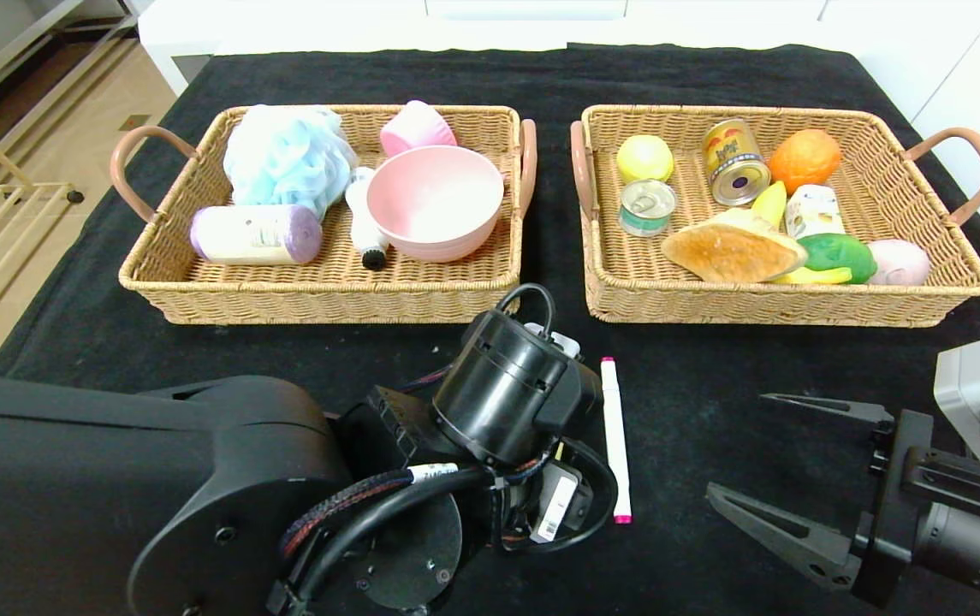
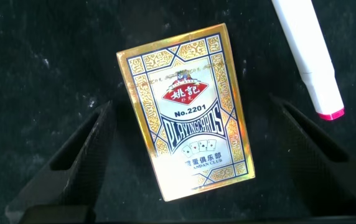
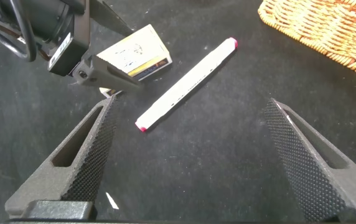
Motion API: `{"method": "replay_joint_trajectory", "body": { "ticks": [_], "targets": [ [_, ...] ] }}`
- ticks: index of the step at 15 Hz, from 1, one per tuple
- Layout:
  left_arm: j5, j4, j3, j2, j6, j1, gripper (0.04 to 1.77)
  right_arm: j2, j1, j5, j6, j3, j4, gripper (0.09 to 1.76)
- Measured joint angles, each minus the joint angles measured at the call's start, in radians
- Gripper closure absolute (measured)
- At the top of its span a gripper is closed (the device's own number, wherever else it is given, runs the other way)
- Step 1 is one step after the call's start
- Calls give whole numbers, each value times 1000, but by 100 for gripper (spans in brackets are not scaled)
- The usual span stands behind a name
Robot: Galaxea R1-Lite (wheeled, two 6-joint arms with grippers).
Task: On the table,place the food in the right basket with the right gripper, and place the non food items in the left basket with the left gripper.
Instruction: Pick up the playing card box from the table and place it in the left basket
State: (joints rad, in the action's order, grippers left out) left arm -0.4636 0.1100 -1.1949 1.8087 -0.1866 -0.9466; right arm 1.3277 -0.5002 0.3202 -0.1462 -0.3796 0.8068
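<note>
While the left gripper (image 2: 190, 155) hangs over the near middle of the black table (image 1: 695, 385), its fingers (image 2: 78, 155) are spread wide on either side of a playing card box (image 2: 187, 112) — the pack lies flat on the cloth between them, not touched. Just to the right of that box lies a white marker (image 1: 614, 436) with a pink cap, pointing near to far. In the head view the arm's wrist hides the box completely.

Over on the near right, the right gripper (image 1: 785, 479) hovers above the cloth with its jaws wide apart, holding nothing, the marker well off to its left.

Farther back, the left basket (image 1: 318, 287) holds a blue bath pouf (image 1: 284, 158), a purple-capped bottle (image 1: 254, 233), a pink bowl (image 1: 436, 201), a pink cup (image 1: 417, 128) and a white tube (image 1: 363, 222). The right basket (image 1: 781, 299) is busy — a bread loaf (image 1: 729, 248), two cans (image 1: 733, 158), an orange (image 1: 804, 158), a yellow round fruit (image 1: 644, 157), a green item (image 1: 836, 255) and a pale pink one (image 1: 899, 262) at its near right side.
</note>
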Motion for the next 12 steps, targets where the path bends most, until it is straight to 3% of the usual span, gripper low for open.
{"method": "replay_joint_trajectory", "body": {
  "ticks": [4, 12],
  "targets": [
    [2, 0, 1, 4, -7, 1, 68, 8, 1, 0, -1, 1, 2, 14],
    [8, -1, 3, 7, -21, 2, 78, 18, 5, 0, -1, 1, 2, 14]
  ]
}}
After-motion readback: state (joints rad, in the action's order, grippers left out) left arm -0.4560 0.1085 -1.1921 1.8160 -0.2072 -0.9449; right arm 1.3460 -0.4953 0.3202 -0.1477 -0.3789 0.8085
